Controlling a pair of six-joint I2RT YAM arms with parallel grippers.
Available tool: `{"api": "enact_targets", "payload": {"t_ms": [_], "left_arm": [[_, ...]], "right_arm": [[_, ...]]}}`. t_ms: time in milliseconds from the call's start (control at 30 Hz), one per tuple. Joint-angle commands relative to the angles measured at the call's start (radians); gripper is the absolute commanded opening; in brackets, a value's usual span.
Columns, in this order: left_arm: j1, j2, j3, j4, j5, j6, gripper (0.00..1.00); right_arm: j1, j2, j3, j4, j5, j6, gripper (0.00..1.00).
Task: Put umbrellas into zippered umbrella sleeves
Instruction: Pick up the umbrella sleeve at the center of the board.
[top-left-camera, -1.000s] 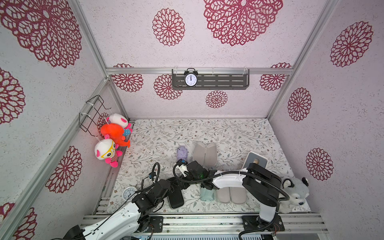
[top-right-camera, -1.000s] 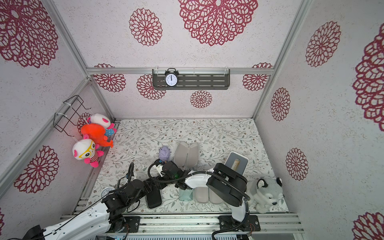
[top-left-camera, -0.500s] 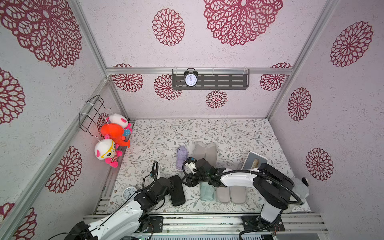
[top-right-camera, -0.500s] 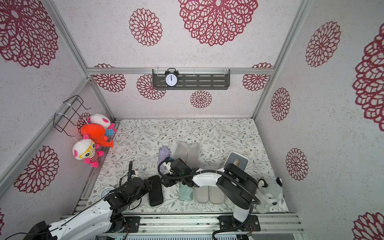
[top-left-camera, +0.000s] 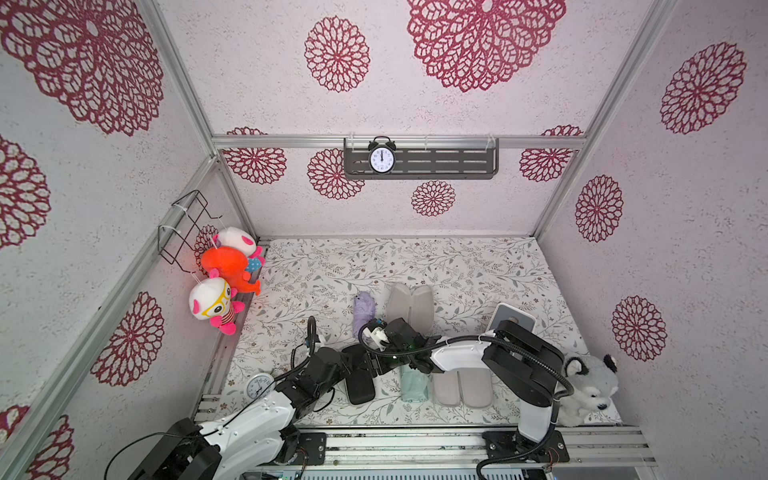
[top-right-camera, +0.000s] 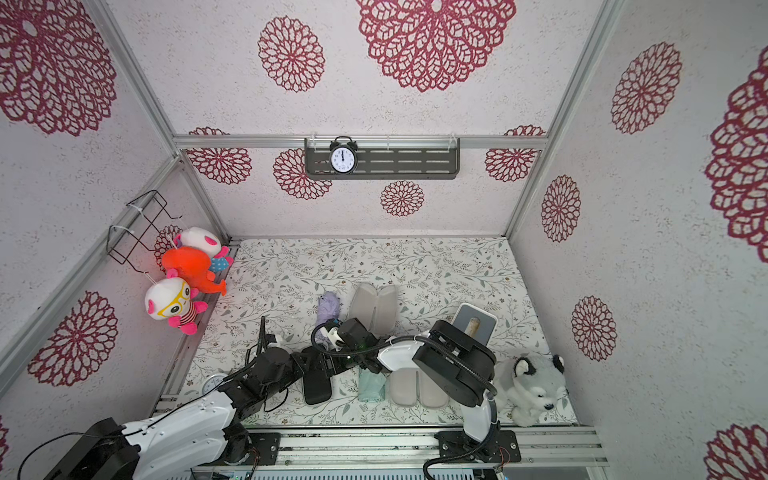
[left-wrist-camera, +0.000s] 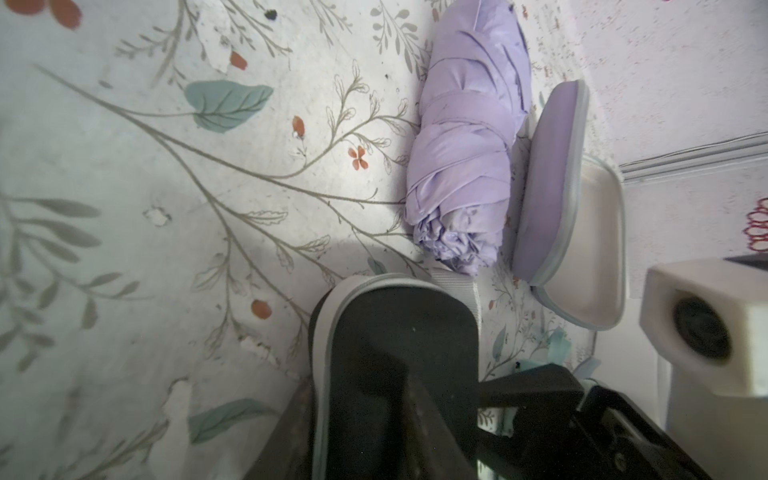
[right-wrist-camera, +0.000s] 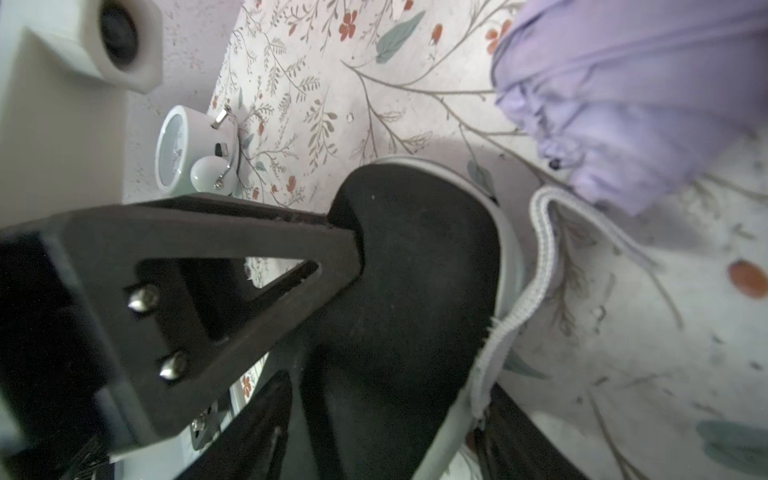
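Now our left hand (top-left-camera: 347, 365) has pinched down on the closed black sleeve (top-left-camera: 360, 388) lying on the desk (top-left-camera: 415, 266) near its front edge, while our right hand (top-left-camera: 376, 360) has spread open, holding nothing, so we judge zipping comes next.

The black sleeve (top-left-camera: 359, 384) lies flat on the worktop (top-left-camera: 457, 266), its halves folded together and its pale zipper band (right-wrist-camera: 536, 266) loose at one end. Farther back, the folded, wrinkled lilac umbrella (top-left-camera: 363, 311) lies just beside the open lilac sleeve (top-left-camera: 409, 303), which has its grey lining up. Near the front edge, the mint umbrella (top-left-camera: 413, 384) lies just beside the second open sleeve (top-left-camera: 461, 388).
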Motion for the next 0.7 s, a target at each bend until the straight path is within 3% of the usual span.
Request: {"api": "enact_targets", "payload": {"t_ms": [0, 133, 300, 467, 667], "left_arm": [[0.031, 0.018, -0.069, -0.047, 0.105, 0.038, 0.05], [0.050, 0.004, -0.099, 0.032, 0.162, 0.039, 0.00], [0.067, 0.032, -0.117, 0.126, 0.208, 0.051, 0.00], [0.068, 0.112, -0.147, 0.371, 0.311, 0.042, 0.00], [0.067, 0.016, -0.156, 0.369, 0.347, 0.052, 0.00]], "right_arm": [[-0.002, 0.028, -0.016, 0.053, -0.085, 0.049, 0.73], [-0.002, 0.053, -0.025, 0.126, -0.144, 0.089, 0.78], [0.001, 0.077, -0.032, 0.261, -0.190, 0.156, 0.72], [0.016, 0.091, 0.007, 0.264, -0.185, 0.155, 0.66], [0.018, 0.094, 0.004, 0.295, -0.191, 0.166, 0.68]]}}
